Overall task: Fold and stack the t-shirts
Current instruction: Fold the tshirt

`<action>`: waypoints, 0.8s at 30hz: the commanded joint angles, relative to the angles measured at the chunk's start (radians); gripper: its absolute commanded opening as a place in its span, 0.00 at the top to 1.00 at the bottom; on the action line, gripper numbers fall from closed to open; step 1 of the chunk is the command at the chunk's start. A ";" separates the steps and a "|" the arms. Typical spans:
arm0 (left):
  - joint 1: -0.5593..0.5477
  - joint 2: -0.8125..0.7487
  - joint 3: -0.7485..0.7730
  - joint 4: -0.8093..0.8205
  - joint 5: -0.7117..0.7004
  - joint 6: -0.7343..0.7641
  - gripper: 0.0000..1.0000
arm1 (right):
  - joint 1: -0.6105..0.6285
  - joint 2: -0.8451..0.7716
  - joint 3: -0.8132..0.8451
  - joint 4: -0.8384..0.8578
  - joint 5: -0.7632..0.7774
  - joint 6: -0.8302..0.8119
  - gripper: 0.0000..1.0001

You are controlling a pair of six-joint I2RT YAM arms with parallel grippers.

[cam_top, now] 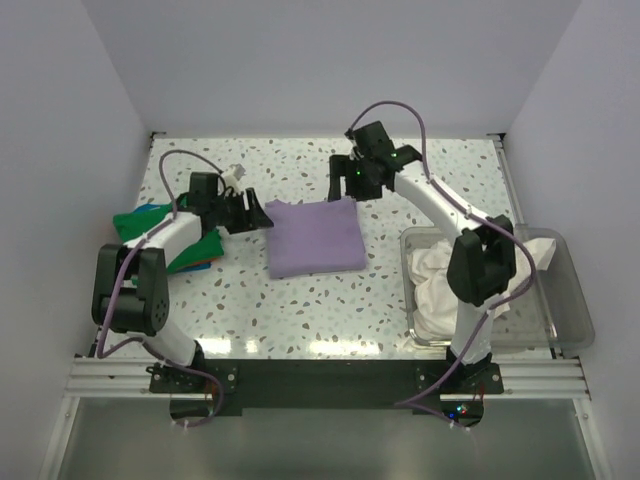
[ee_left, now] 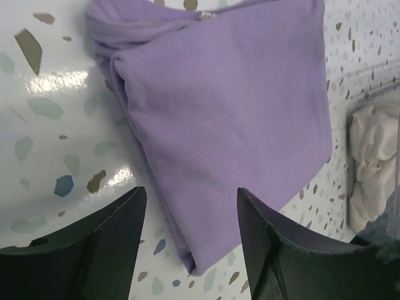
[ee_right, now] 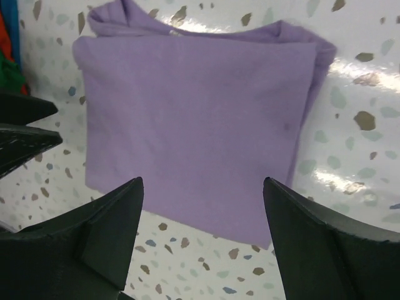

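A lavender purple t-shirt (cam_top: 313,237) lies folded into a flat square on the speckled table. My left gripper (cam_top: 262,213) stands open just off its left edge; in the left wrist view the shirt's corner (ee_left: 225,106) lies below the empty gap between the fingers (ee_left: 190,190). My right gripper (cam_top: 345,185) hangs open over the shirt's far right corner, and its wrist view shows the whole square (ee_right: 194,119) beneath its spread jaws (ee_right: 203,181). A green t-shirt (cam_top: 135,222) lies under the left arm. A cream white t-shirt (cam_top: 440,280) is bunched up in the bin.
The clear plastic bin (cam_top: 570,300) stands at the near right beside the right arm's base, and its white cloth (ee_left: 372,162) shows at the edge of the left wrist view. Blue and orange edges (cam_top: 200,262) peek from under the green shirt. White walls enclose the table.
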 commanded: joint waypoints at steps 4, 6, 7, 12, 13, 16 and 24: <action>0.003 -0.099 -0.161 0.269 0.094 -0.075 0.35 | 0.056 -0.081 -0.187 0.137 -0.170 0.067 0.20; 0.003 -0.107 -0.187 0.284 0.092 -0.084 0.35 | 0.074 -0.077 -0.204 0.127 -0.193 0.061 0.21; 0.003 -0.107 -0.194 0.289 0.091 -0.085 0.35 | 0.082 -0.074 -0.227 0.127 -0.198 0.063 0.21; 0.003 -0.121 -0.244 0.315 0.071 -0.098 0.35 | 0.116 -0.038 -0.261 0.140 -0.218 0.067 0.22; 0.003 -0.127 -0.255 0.322 0.060 -0.102 0.35 | 0.120 -0.029 -0.260 0.138 -0.217 0.069 0.22; 0.003 -0.141 -0.292 0.356 0.045 -0.110 0.37 | 0.128 0.025 -0.235 0.112 -0.204 0.070 0.22; 0.003 -0.133 -0.385 0.469 0.023 -0.162 0.33 | 0.136 0.178 -0.174 0.020 -0.071 0.040 0.23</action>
